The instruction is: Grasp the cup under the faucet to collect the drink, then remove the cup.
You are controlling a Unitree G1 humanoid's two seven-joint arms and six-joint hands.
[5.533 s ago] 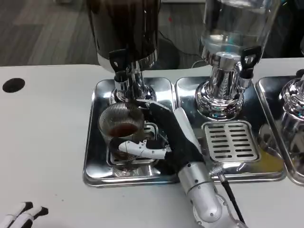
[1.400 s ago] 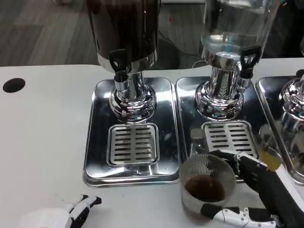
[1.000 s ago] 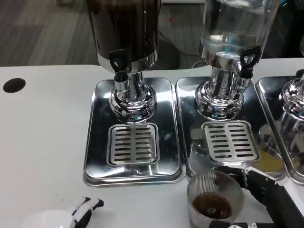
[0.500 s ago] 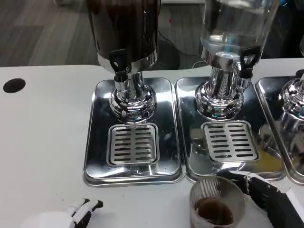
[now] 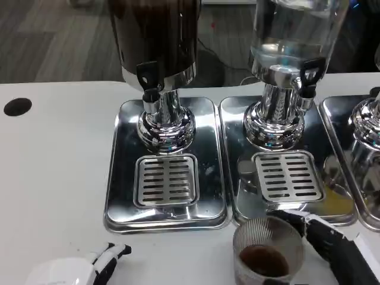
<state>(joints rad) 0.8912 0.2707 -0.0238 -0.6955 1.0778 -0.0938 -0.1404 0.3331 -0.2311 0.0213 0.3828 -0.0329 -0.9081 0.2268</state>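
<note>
A ribbed clear cup (image 5: 267,252) with dark drink in its bottom stands at the picture's lower edge, in front of the middle drip tray. My right hand (image 5: 332,246) grips it from the right, black and white fingers around its side. The dark dispenser's faucet (image 5: 148,80) hangs over the bare left grate (image 5: 166,180), well away from the cup. My left hand (image 5: 74,268) lies low at the bottom left on the table, holding nothing; how its fingers lie is partly cut off.
Three chrome drip trays stand in a row: left (image 5: 119,178), middle (image 5: 237,190) and right (image 5: 338,119). A clear dispenser (image 5: 291,41) rises over the middle grate (image 5: 288,176). A black hole (image 5: 16,106) marks the table at far left.
Since 5.5 s ago my right hand carried the cup from under the dark faucet to the table's front right. In the last half second cup and left hand shifted only slightly.
</note>
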